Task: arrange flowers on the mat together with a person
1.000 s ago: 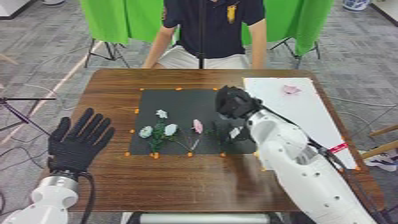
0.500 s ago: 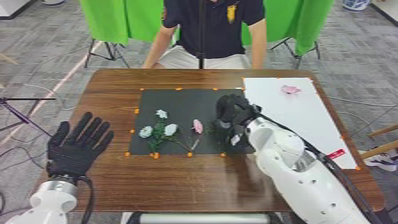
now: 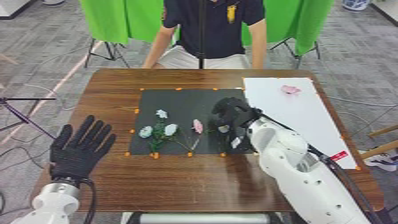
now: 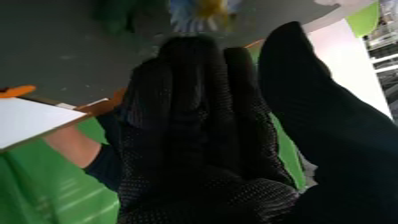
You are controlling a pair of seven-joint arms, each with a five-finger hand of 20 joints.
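My right hand [image 3: 233,116] is over the right part of the black mat [image 3: 191,95], its fingers nearly straight. In the right wrist view my right hand [image 4: 209,135] has its thumb held apart from the fingers, and a pale flower with a yellow centre [image 4: 209,10] is just beyond the fingertips. A small pale bloom [image 3: 224,129] is beside the hand. On the mat's left half are white flowers [image 3: 171,129] with green stems [image 3: 156,142] and a pink flower [image 3: 197,125]. My left hand [image 3: 78,154] is open, palm up, left of the mat.
A white board [image 3: 298,115] lies along the table's right side with a pink flower [image 3: 290,89] near its far end. Orange tape bits [image 3: 189,155] mark the mat's edges. A person sits across the brown table [image 3: 195,185].
My right hand has come nearer over the mat, turned, and shifted only slightly since half a second ago. The pale bloom beside it was already in sight. My left hand has hardly moved.
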